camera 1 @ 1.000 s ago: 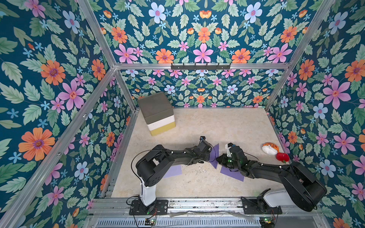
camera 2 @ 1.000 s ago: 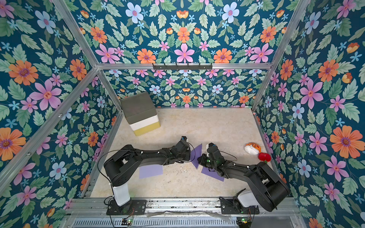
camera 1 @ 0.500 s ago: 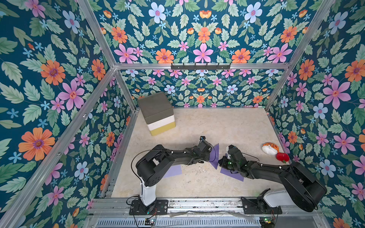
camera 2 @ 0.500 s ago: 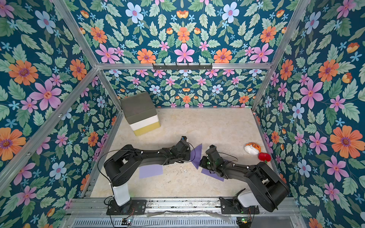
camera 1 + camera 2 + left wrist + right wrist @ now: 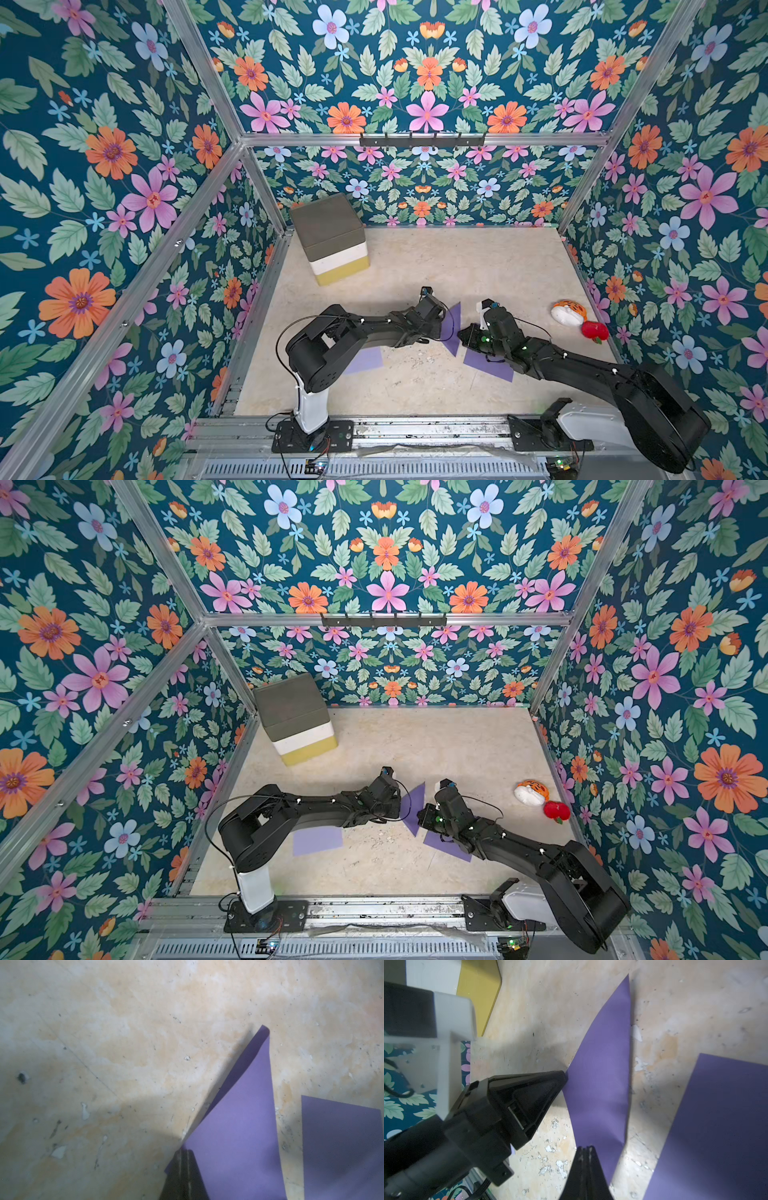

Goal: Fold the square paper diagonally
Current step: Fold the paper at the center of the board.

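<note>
Right wrist view: folded purple paper [image 5: 602, 1074] lies on the table [image 5: 529, 1012], between both arms. Its side corner is pinched by the left tool [image 5: 563, 1076]. The right tool [image 5: 584, 1150] is pressed together at the paper's end, possibly nipping it.

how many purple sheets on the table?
3: folded sheet mid-table; left flat sheet partly covered; right flat sheet partly covered. More could be hidden.

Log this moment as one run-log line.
task: diagonal fold | purple square paper: doubled into triangle, top layer bowed | left fingers: shut, tips at its corner | right fingers: shut, tips at its edge
</note>
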